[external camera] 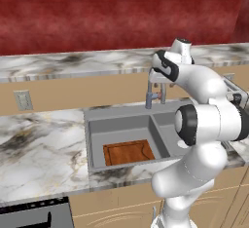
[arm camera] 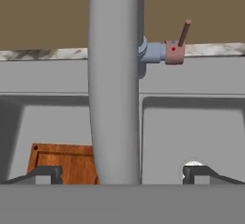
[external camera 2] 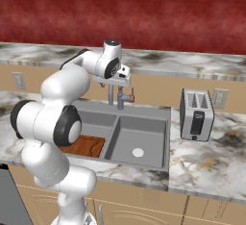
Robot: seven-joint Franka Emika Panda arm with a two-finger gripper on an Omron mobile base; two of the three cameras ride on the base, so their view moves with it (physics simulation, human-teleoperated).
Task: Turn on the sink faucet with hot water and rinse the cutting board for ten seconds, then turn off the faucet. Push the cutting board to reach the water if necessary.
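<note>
Fingers spread wide and holding nothing, the gripper [arm camera: 122,174] straddles the smooth grey spout of the sink faucet [arm camera: 115,74], whose reddish lever juts to the right just beyond, while the grooved wooden cutting board [external camera: 128,152] lies flat in the sink's [external camera: 97,120] larger basin below.

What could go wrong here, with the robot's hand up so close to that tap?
1. The open gripper straddles the spout of the sink faucet, while the lever handle sits off to one side, so the hand might push the spout and miss the lever.
2. The cutting board lies in the left basin of the sink, toward its front. No water runs yet; once it does, the stream may miss the board unless it gets pushed.
</note>
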